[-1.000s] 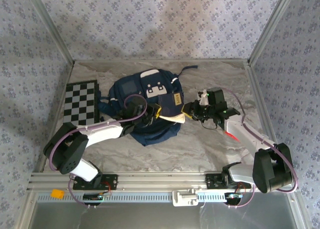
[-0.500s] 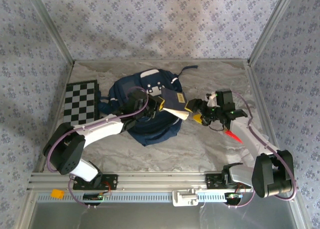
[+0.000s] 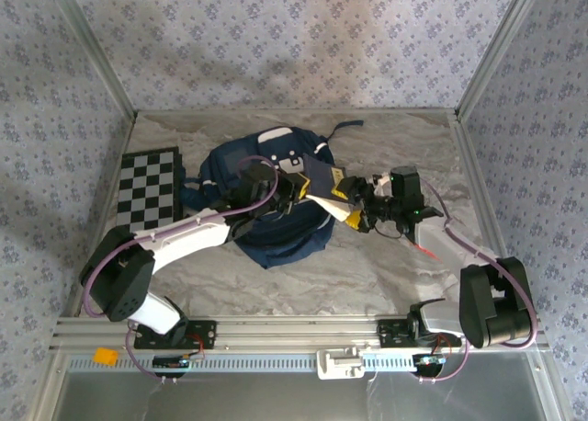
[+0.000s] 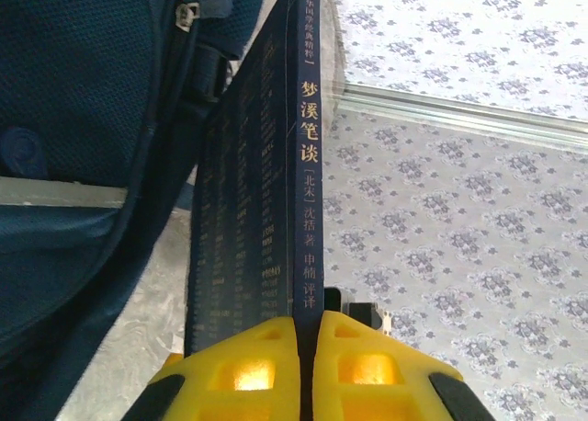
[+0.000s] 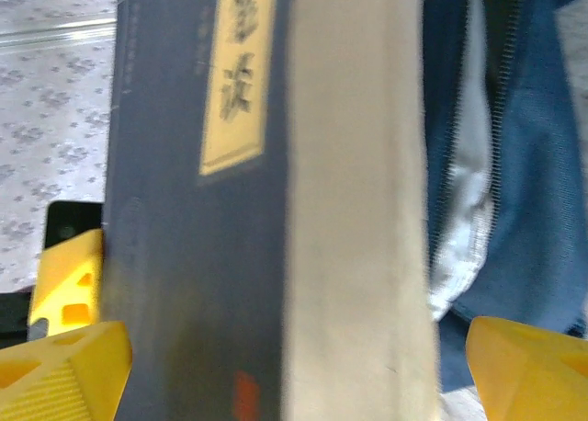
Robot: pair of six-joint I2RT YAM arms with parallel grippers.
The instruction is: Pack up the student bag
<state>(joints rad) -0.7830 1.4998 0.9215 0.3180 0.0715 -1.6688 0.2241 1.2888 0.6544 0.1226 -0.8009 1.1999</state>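
The student bag (image 3: pixel 266 210), navy blue with a white-flapped pocket, lies in the middle of the table. My left gripper (image 3: pixel 292 189) is over it, shut on a dark blue book (image 3: pixel 320 180) that it holds above the bag's right side. In the left wrist view the yellow fingers (image 4: pixel 243 370) pinch the book (image 4: pixel 308 164) at its spine, with the bag (image 4: pixel 83 118) to the left. My right gripper (image 3: pixel 354 208) stands open at the book's other end. In the right wrist view the book (image 5: pixel 276 210) sits between the wide-apart fingertips (image 5: pixel 64 375), and the bag's zip (image 5: pixel 514 164) is behind it.
A black-and-white chequered board (image 3: pixel 150 187) lies at the left of the table. A dark strap (image 3: pixel 344 127) trails from the bag toward the back. A small red thing (image 3: pixel 424 248) lies by the right forearm. Metal frame posts and patterned walls close in the table.
My right gripper has opened and let go of the book. My left gripper, shut on the book, has carried it up and back over the bag's right side.
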